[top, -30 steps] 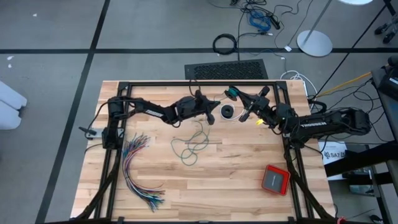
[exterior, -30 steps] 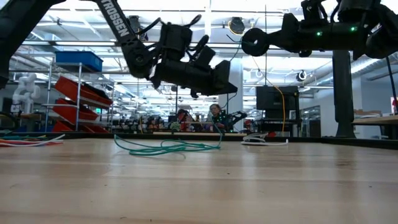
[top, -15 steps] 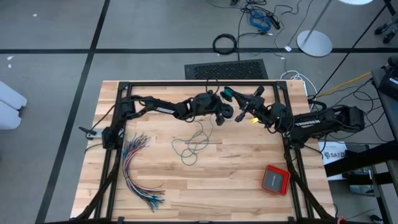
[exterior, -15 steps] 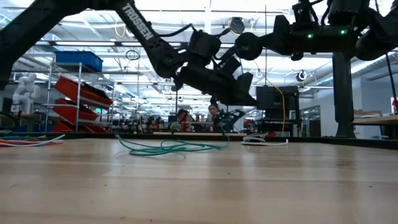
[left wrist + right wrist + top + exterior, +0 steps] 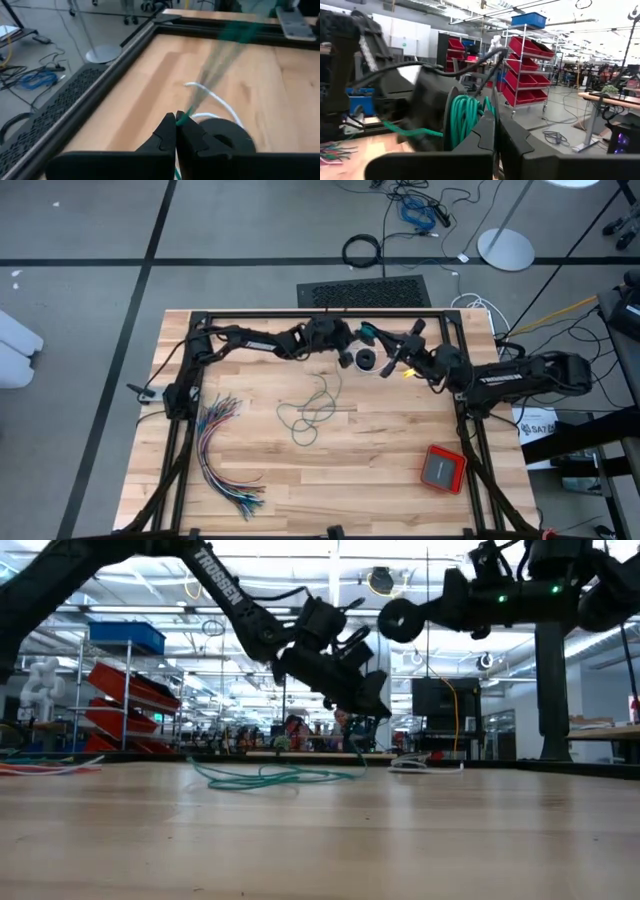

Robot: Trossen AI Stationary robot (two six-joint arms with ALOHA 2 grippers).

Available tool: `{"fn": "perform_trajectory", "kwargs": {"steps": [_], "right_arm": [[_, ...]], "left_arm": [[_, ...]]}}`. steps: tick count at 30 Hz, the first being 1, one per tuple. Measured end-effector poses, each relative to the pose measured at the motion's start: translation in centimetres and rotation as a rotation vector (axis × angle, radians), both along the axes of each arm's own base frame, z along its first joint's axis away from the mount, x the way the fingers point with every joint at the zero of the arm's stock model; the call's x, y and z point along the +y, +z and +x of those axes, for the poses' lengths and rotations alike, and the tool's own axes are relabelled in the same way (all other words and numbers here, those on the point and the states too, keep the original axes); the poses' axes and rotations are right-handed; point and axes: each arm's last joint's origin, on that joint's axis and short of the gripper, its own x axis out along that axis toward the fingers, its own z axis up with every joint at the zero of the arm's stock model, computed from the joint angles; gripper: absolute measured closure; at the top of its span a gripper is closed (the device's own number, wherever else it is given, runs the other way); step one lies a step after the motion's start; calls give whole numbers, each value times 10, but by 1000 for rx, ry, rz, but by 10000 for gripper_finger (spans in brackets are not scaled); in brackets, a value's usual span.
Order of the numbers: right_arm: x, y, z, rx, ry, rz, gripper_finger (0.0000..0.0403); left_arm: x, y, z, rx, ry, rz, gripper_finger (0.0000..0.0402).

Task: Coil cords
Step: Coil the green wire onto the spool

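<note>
Wooden table (image 5: 380,450): left gripper (image 5: 176,125) pinching blurred teal-green cord (image 5: 220,62), right gripper (image 5: 496,131) clamping its coil.

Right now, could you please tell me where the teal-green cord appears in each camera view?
High view: the teal-green cord lies in loose loops on the table, rising to the left claw.
Low view: lying flat, left of centre.
Left wrist view: a strand pinched at the claw's tips.
Right wrist view: a wound coil at centre.
Shared landmark: the left claw, shut on the cord.
</note>
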Motion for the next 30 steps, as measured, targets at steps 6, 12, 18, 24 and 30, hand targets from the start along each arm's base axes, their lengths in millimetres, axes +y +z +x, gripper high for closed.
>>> {"fn": "perform_trajectory", "kwargs": {"steps": [6, 12, 18, 24, 30], "right_arm": [[2, 3, -9, 50, -2, 18, 403], [4, 13, -14, -26, 18, 16, 403], [-2, 14, -6, -74, 34, 58, 403], [-10, 11, 13, -113, -49, 61, 403], [-17, 12, 31, -65, -126, 31, 403]], "left_arm": [[15, 6, -7, -17, 15, -3, 401], [15, 8, -6, -44, -6, -28, 401], [0, 14, 3, -62, -47, -16, 402], [-11, 24, 13, -78, -48, 2, 402], [-19, 25, 16, -63, -13, 14, 402]]}}
